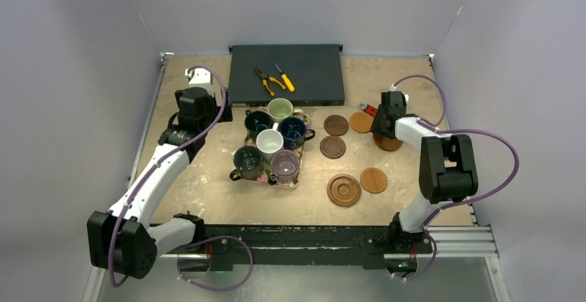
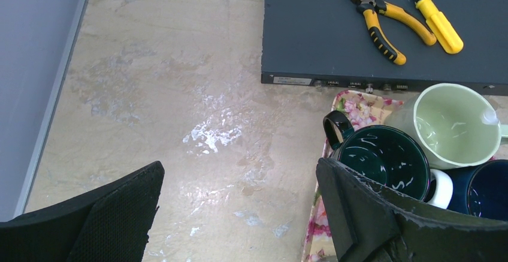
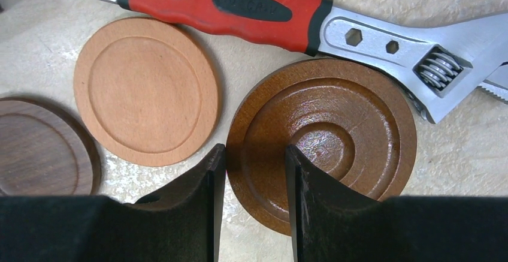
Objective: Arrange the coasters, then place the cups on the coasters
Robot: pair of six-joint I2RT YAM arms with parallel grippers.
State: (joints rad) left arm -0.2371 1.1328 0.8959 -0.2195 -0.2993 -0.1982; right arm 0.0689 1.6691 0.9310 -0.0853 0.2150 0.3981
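1. The left gripper is hanging with its jaws spread wide and nothing between them, over bare table just left of the tray.
2. Six cups are standing packed together on the tray. The teal cup is sitting just beside one finger, and the green cup is behind it, near the box.
3. The box is lying behind the tray, carrying pliers and a screwdriver.
4. Right of the tray, five coasters are lying flat on the table, none under a cup.
5. The right gripper is standing partly closed, straddling the left rim of the sixth, the ringed coaster — one finger outside the edge, the other over the disc. Whether it is pinching the rim I cannot tell.
6. A tan coaster is lying just left of the ringed one, and a wrench is lying right against its far edge — crowding that side.
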